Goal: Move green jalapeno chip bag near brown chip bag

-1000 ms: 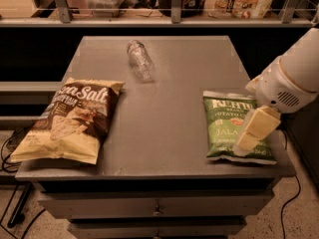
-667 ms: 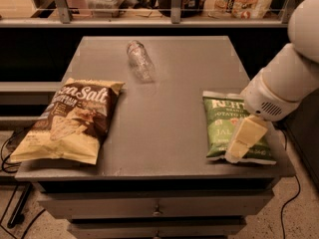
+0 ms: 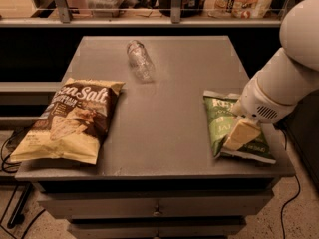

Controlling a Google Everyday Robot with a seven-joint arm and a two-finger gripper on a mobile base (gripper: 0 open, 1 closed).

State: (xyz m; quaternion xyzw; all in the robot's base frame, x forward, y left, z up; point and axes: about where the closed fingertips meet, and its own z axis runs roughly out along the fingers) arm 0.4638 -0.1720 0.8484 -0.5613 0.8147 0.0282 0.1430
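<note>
The green jalapeno chip bag (image 3: 219, 123) lies flat near the table's right front corner, its silvery top edge toward the back. My gripper (image 3: 238, 136) comes in from the right on a white arm and sits low over the bag's middle, covering part of its lettering. The brown chip bag (image 3: 70, 119), dark brown and cream with white "Sea Salt" script, lies at the left front of the table, well apart from the green bag.
A clear plastic bottle (image 3: 139, 59) lies on its side at the back middle of the grey table (image 3: 164, 108). Shelves with packages run behind the table. Drawers sit under the table's front edge. Cables hang at the left and right.
My arm has swung further in over the table and my gripper has moved left and down over the green bag. The green bag's front left corner has drawn in; neither the brown bag nor the bottle has moved.
</note>
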